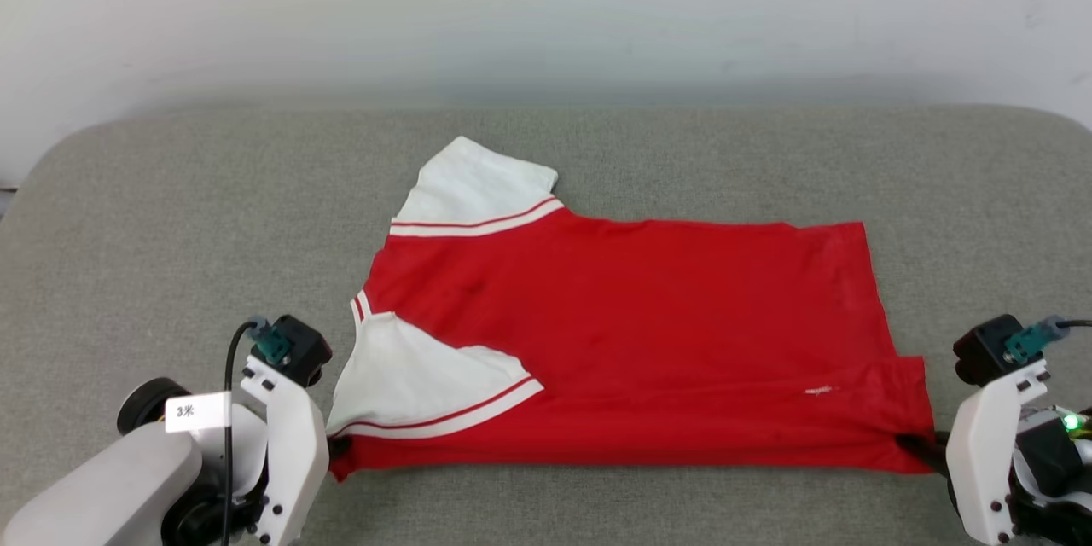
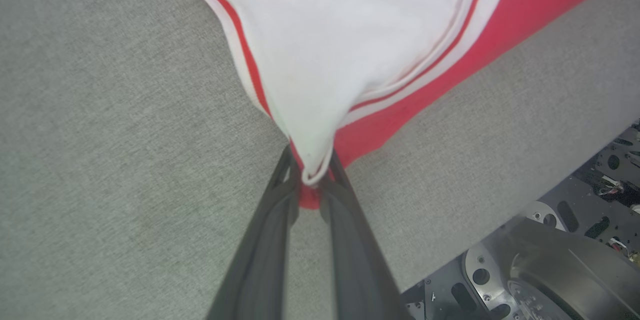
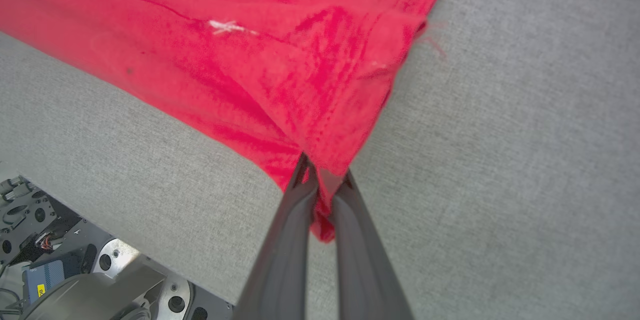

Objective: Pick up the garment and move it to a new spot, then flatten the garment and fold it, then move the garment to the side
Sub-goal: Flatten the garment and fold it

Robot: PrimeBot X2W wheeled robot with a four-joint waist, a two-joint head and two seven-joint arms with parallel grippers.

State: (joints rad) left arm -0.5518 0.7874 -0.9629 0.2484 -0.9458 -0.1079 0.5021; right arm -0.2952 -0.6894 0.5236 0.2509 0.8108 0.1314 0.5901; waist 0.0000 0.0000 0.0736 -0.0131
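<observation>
Grey fabric-topped table (image 1: 153, 213) carries the red jersey (image 1: 648, 316), spread flat at centre, white-sleeved end left, hem right. Near-left corner: left end effector (image 2: 316, 182) pinched closed on sleeve and red fabric. Near-right hem corner: right end effector (image 3: 324, 180) clamped tight on the cloth.

We can read one marking: a small white rectangular paper label (image 1: 197, 411) on the pale grey plastic left forearm (image 1: 111, 478) carries the black characters "3米". A tiny yellow sticker (image 3: 40, 289) on a blue box (image 3: 47, 276) is too small for us to read. So is the faint white mark (image 1: 817, 391) on the red jersey shirt with white sleeves (image 1: 640, 316).
</observation>
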